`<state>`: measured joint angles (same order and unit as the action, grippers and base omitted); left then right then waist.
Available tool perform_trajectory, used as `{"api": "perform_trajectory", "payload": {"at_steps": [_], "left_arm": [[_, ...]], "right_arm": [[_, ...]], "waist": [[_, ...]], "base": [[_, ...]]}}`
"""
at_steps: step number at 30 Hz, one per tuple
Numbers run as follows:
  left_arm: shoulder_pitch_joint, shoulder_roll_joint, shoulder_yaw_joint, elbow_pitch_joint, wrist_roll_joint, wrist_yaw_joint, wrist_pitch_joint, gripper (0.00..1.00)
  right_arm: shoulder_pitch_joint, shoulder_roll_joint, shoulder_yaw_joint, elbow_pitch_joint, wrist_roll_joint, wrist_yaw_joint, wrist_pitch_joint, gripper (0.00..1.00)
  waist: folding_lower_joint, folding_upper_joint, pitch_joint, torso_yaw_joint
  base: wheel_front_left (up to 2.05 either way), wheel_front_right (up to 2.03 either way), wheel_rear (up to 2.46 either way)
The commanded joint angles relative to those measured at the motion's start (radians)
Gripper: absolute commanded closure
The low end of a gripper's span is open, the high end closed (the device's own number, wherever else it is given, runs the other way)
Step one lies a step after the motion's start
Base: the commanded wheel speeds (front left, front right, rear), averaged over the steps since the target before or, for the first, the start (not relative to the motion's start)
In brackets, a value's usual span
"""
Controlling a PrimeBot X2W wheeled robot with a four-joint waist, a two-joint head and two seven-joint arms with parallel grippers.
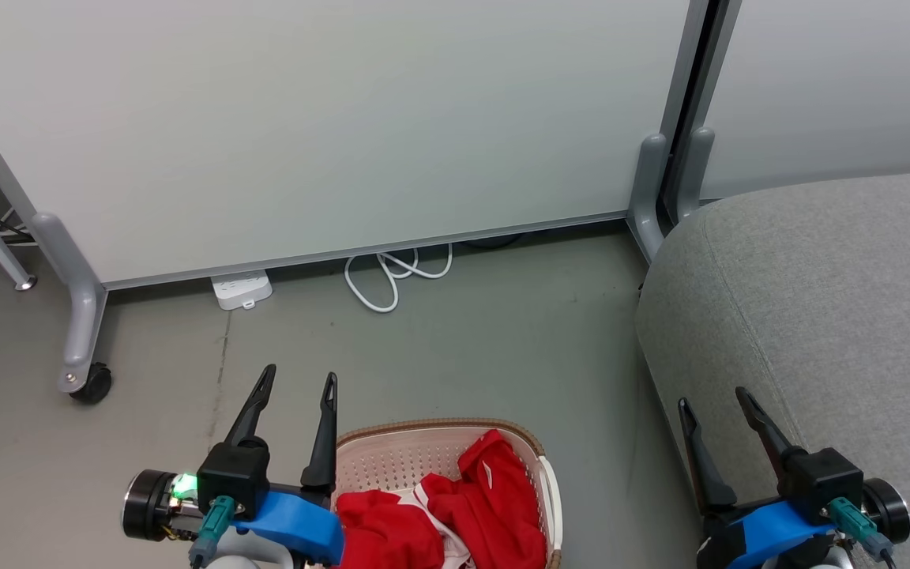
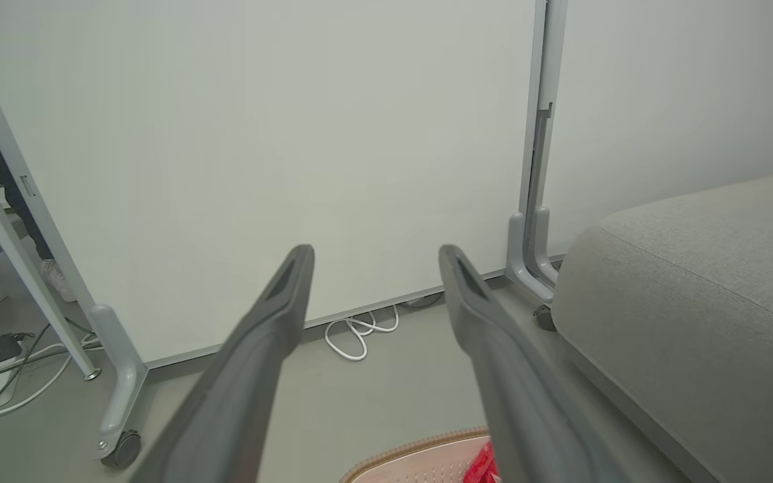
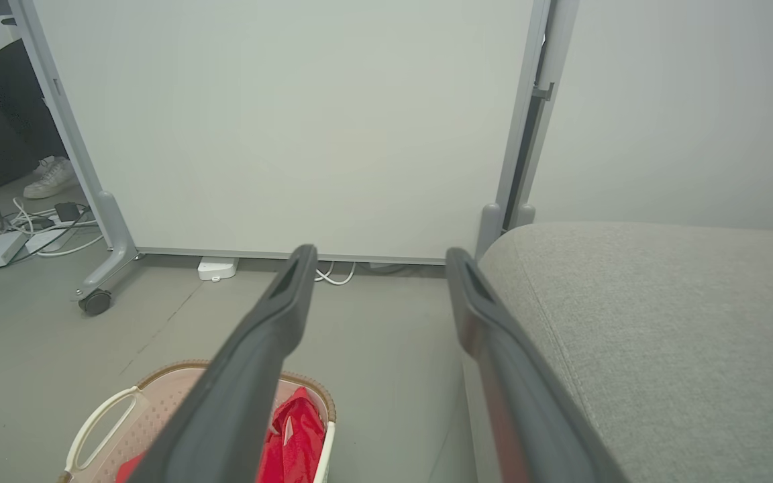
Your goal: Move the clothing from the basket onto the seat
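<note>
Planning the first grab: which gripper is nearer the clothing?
Left. The left gripper sits at the basket, beside the clothing; the right gripper is by the seat.

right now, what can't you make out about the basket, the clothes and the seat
- Basket: head view, near part cut off by the bottom edge; left side behind the left arm.
- Clothing: bunched, so the number of pieces cannot be told; right wrist view, partly behind a finger.
- Seat: cut off by the right edge in every view.
- White cable: its far end runs under the partition.
</note>
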<state>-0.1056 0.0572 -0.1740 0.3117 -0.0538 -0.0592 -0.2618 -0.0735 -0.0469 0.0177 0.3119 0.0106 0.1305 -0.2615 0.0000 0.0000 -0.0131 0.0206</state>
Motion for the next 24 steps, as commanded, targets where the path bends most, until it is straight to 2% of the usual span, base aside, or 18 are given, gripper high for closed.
{"api": "perform_trajectory", "payload": {"at_steps": [1,13,24], "left_arm": [[-0.01,-0.001,0.004,0.004,-0.002,-0.003,-0.005,0.0],[-0.015,-0.005,0.011,0.022,-0.007,-0.01,-0.005,0.0],[-0.092,0.0,-0.054,0.116,0.012,-0.05,-0.005,0.0]], "right_arm": [[0.001,-0.006,-0.002,0.004,-0.003,0.0,-0.006,0.0],[-0.001,-0.006,-0.004,0.014,0.007,0.0,-0.005,0.0],[-0.024,-0.006,0.01,0.013,0.004,0.0,-0.005,0.0]], "waist": [[0.0,0.0,0.0,0.001],[0.0,0.0,0.0,0.005],[0.0,0.0,0.042,-0.024]], "base": [[0.0,0.0,0.0],[0.0,0.0,0.0],[0.0,0.0,0.0]]}}
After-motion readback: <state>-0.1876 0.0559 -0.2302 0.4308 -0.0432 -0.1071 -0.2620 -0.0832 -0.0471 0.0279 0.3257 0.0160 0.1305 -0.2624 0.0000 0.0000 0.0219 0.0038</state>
